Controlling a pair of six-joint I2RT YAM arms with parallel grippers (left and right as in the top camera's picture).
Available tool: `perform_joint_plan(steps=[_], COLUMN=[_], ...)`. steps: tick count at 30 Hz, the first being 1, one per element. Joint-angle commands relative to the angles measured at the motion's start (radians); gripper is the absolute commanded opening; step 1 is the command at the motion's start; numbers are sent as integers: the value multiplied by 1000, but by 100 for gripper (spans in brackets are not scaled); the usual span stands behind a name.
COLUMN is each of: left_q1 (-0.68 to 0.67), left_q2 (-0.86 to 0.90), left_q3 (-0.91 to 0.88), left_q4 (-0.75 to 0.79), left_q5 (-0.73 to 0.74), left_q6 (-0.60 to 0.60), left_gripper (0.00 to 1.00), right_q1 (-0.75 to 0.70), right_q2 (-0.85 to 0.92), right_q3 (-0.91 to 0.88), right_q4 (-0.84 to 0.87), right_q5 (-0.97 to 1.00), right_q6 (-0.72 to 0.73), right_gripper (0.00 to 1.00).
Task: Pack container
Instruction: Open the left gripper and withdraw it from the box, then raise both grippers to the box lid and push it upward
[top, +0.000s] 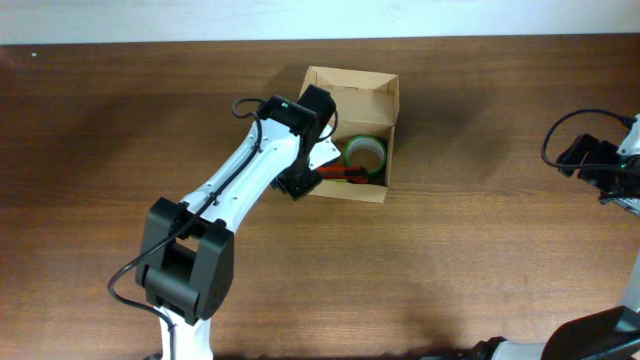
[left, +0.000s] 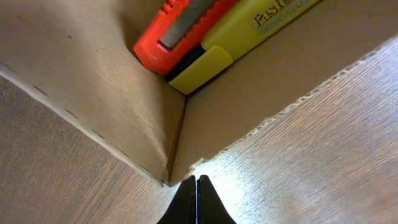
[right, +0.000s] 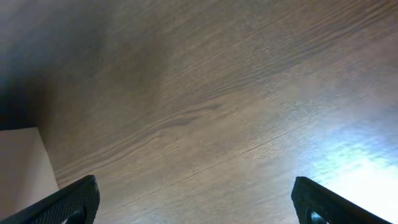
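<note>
**Left pinched shut at box corner, right spread open**

Left gripper (left: 196, 190): fingers pressed together, nothing between them, at the container's (top: 350, 85) 7 o'clock outer corner. Inside are an orange utility knife (left: 171, 34), a yellow marker (left: 249, 28) and a green tape roll (top: 365, 152). Container sits lid open, about 1 o'clock of table (top: 120, 120) centre. Right gripper (right: 194, 190): fingers wide apart over the tabletop, 3 o'clock edge.

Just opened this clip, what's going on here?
The left claw, shut and holding nothing, hangs at a lower corner of the open cardboard container. Inside the box lie a green tape roll, an orange utility knife and a yellow marker-like item. The right claw is open and empty over the bare wooden table, far off to the right. The box is packed but not yet closed.
</note>
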Motion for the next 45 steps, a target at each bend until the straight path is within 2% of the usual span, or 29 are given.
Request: perform_joint_plan(steps=[1,4,6,8,10,12,14,17,19,23,28,32,33,35,37,39,42,45], left_q1=[-7,0,21,79,175,273,360,413,414,434,485,495,498,513,538,550,549,545], left_q2=[-82,-142,-156,-156,-142,-121,-90,-4,89,266,435,496,504,529,564,587,614,642], left_q3=[5,78,137,153,153,153,153,153,186,354,548,559,559,559,559,559,559,559], left_q4=[7,43,90,153,194,207,236,283,286,281,295,377,405,500,548,549,550,552], left_q5=[-40,-172,-235,-246,-237,-149,-44,112,241,521,748,960,1007,1204,1305,1311,1312,1312], left_q6=[-37,-73,-100,-99,-100,-99,-100,-108,-130,-261,-393,-507,-536,-610,-701,-728,-736,-747], left_gripper=[2,2,2,2,2,2,2,2,2,1,1,1,2,2,1,2,1,2], right_q1=[19,76,143,202,255,287,307,309,325,357,401,424,425,422,414,413,404,406], right_q2=[-8,-8,-8,-7,11,91,261,557,680,737,791,863,874,901,918,932,977,1038], right_q3=[-5,-5,-5,-3,21,115,322,653,756,756,756,756,756,756,756,756,756,756], right_q4=[9,12,35,91,132,110,55,-102,-154,-141,-147,-146,-145,-143,-140,-134,-92,-87], right_q5=[-47,-49,-48,-48,-48,-71,-173,-338,-397,-415,-427,-486,-522,-619,-693,-766,-876,-888], right_q6=[0,1,10,62,106,106,106,106,106,106,103,90,62,-5,-56,-101,-94,-84], right_gripper=[100,85,67,42,26,22,16,8,4,4,4,3,3,4,4,4,4,4])
